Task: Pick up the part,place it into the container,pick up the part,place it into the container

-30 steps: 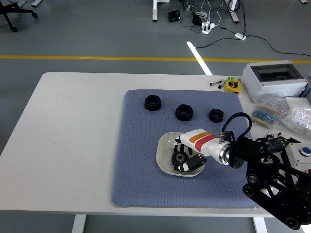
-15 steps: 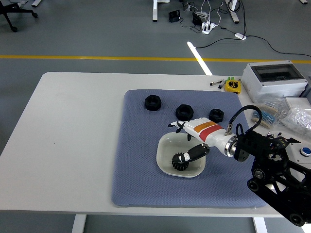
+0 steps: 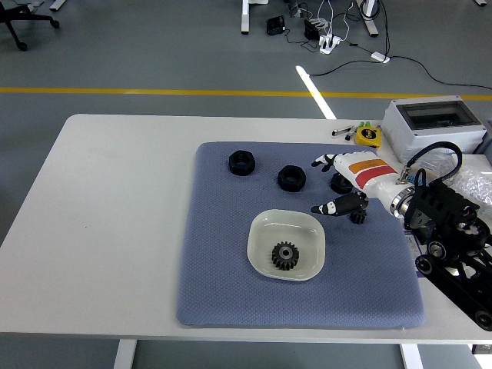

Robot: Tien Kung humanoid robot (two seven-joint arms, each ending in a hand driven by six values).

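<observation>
A black toothed gear (image 3: 285, 256) lies in the white dish (image 3: 261, 231); right hand (image 3: 344, 184) spread, empty.

My right hand (image 3: 347, 184) is white-shelled with a red and orange stripe, black-tipped fingers (image 3: 329, 207), a silver wrist ring, a looping black cable and a black arm.

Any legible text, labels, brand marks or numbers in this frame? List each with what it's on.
None can be read.
Yellow tape measure at the table's far right: dark marking on it, too small to read.
Grey plastic enclosure box with a clear lid: no print visible.
White right hand with red and orange bands: colour stripes only, no lettering.
Clear plastic bags of small parts: contents too blurred to read.
</observation>
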